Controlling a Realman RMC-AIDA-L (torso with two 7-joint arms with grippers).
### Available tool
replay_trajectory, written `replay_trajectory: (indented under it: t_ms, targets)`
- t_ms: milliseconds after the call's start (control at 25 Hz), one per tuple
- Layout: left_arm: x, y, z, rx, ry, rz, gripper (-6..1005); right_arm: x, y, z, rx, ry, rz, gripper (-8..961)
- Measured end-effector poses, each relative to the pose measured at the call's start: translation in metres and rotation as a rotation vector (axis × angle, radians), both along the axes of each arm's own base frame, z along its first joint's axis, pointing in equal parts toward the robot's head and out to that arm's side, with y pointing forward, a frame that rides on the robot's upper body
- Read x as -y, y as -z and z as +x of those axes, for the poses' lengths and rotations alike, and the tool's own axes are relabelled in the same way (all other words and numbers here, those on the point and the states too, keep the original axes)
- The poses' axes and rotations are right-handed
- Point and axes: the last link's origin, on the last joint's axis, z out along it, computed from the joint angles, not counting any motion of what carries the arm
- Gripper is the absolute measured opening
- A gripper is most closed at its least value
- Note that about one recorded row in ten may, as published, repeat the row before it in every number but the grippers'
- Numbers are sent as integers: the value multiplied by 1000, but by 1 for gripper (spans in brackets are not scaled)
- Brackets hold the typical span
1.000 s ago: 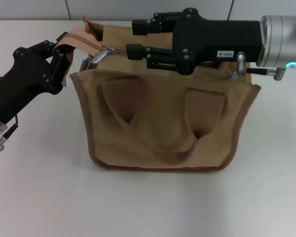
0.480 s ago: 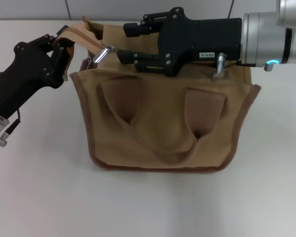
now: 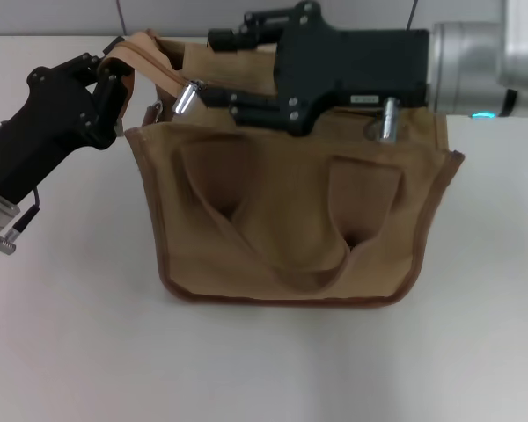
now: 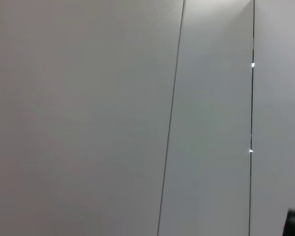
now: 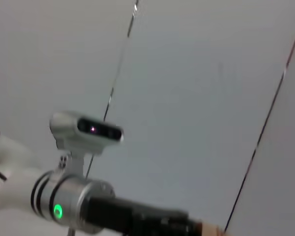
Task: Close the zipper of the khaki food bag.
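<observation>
A white table [image 3: 70,334] is seen, with the khaki food bag [image 3: 290,220] stood in its middle. The bag's far left corner (a tan flap) is pinched by the left gripper [image 3: 114,75]. The zipper [image 3: 186,95] pull is beside the open right gripper [image 3: 213,69].

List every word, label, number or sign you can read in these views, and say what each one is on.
One small white label with dark characters on the side of the right gripper housing: too small to read.
The khaki food bag: no print visible.
The left gripper, gripping the zipper end: no markings visible.
Both wrist views: no text.
</observation>
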Motion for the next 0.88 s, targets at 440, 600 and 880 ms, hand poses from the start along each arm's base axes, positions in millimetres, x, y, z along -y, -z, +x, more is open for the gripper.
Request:
replay_trajectory:
  t_ms: [440, 600, 880]
  targets:
    - [-4, -1, 4, -3, 13, 4, 39, 16, -16, -13, 171, -237, 192, 513]
    - [-4, 0, 5, -1, 15, 2, 41, 20, 1, -9, 247, -296, 256, 513]
    - [-4, -2, 7, 8, 28, 1, 42, 37, -3, 1, 75, -364, 411, 513]
